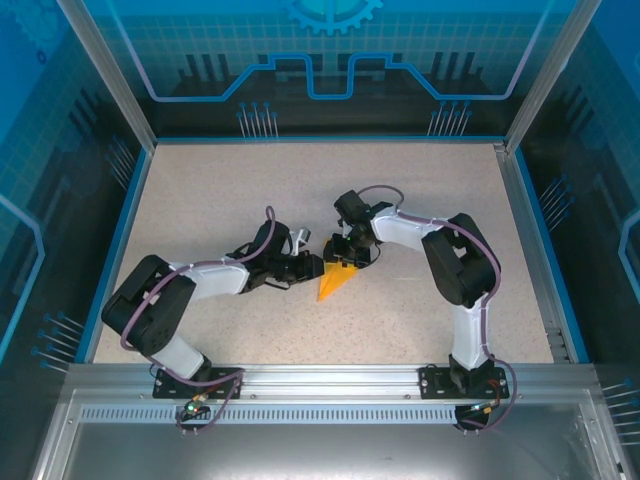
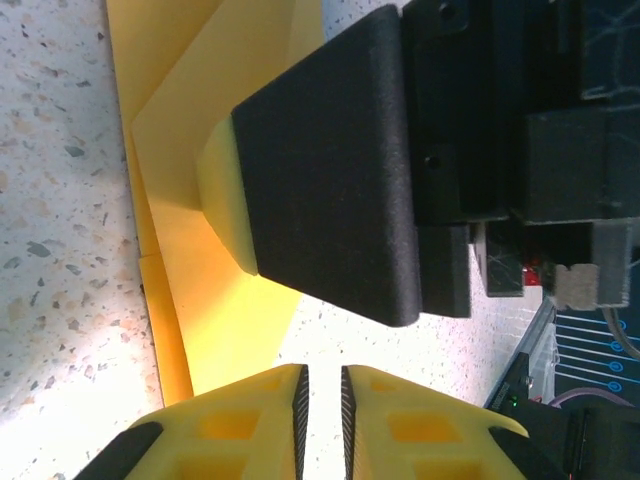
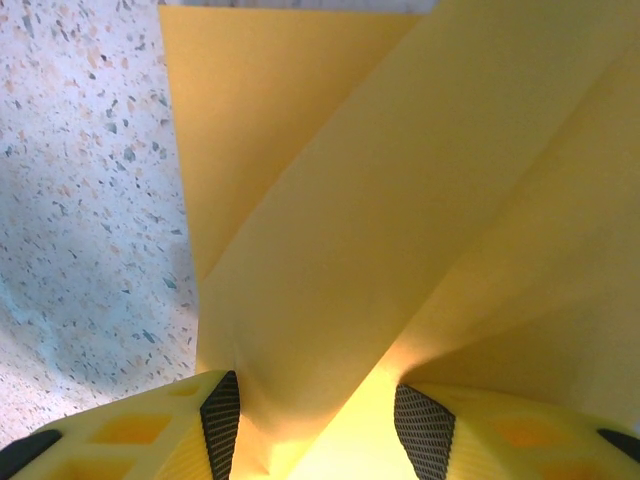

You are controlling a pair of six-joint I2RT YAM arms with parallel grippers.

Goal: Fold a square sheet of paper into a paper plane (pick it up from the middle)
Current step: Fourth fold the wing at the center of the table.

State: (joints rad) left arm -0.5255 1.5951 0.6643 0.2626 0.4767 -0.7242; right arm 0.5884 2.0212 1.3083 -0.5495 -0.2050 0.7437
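Observation:
The paper plane (image 1: 333, 283) is a folded orange-yellow dart lying mid-table, its tip pointing toward the near left. My right gripper (image 1: 350, 258) is down on its wide far end. In the right wrist view a raised fold of the paper (image 3: 380, 220) crosses part of the gap of that gripper (image 3: 320, 420), its jaws half apart and pressing down on the paper. My left gripper (image 1: 308, 266) sits just left of the plane. Seen from the left wrist, it (image 2: 322, 375) shows only a slim gap with bare table through it. The paper (image 2: 200, 250) lies beside it, under the right gripper's dark finger (image 2: 330, 170).
The speckled tabletop (image 1: 220, 190) is walled by blue-edged panels on the left, right and back. An aluminium rail (image 1: 320, 378) carrying both arm bases runs along the near edge. Both arms reach inward and meet at the centre.

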